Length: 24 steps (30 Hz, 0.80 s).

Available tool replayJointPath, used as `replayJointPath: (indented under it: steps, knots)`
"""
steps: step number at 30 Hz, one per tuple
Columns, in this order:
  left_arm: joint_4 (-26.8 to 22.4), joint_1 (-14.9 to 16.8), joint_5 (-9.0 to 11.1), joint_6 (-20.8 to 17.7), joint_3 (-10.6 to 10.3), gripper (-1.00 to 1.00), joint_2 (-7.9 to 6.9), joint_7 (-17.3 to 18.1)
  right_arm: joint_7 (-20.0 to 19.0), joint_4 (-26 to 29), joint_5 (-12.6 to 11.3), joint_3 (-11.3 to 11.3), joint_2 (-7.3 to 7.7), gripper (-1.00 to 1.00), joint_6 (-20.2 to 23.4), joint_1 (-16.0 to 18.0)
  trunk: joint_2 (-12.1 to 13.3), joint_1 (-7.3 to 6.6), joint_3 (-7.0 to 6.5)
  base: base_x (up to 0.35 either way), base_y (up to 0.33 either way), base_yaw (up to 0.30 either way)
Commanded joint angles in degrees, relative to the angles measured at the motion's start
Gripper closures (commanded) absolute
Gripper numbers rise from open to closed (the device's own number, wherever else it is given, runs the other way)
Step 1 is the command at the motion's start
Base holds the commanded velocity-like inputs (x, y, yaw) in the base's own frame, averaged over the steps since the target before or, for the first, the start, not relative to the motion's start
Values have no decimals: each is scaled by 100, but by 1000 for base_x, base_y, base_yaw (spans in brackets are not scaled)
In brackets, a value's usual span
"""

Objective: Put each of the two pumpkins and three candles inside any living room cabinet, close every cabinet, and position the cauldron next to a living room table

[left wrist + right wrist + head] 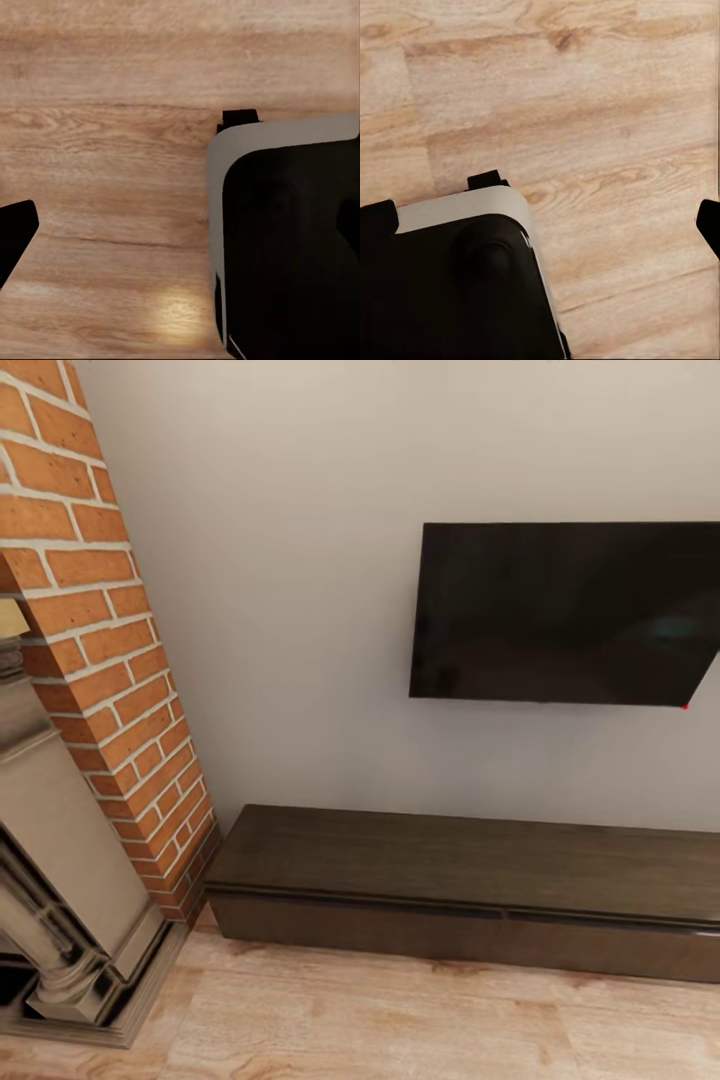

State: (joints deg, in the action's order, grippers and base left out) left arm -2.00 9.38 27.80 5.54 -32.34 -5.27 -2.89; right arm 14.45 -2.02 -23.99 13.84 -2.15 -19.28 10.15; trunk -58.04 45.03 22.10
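Cabinet: we count one cabinet (470,890), fronts shut, at 5 o'clock below one television (560,615).
Fireplace: one brick fireplace (90,660) at 9 o'clock.
Grippers: both aimed at the wood floor (112,150); fingertips show at opposite edges, so both are open wide.

Head camera faces the cabinet (460,890); both wrist cameras look down at floor (112,150)

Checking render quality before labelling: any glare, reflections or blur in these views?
Head view: the TV shows faint murky reflections; the cabinet and the bricks look slightly soft. Left wrist view: a bright glare spot on the floor. Right wrist view: evenly lit floor, no glare.
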Motion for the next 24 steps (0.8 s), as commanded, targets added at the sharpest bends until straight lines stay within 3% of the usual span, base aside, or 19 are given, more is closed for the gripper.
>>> replayJointPath:
  steps: [1,7,24]
  knots:
    - [-4,-21,40,11,-65,-100,-1,-18,6,-22,-41,51,-4,-100,-31,-14,38,-22,-13,0,0,0]
    - [5,-171,40,9,-118,-100,0,-18,8,-26,-39,49,-2,-100,-13,-242,278,-154,-121,0,0,0]
    - [7,-315,33,9,-124,-100,2,-24,-12,-12,-10,60,84,-100,-11,-388,960,-527,-426,0,0,0]
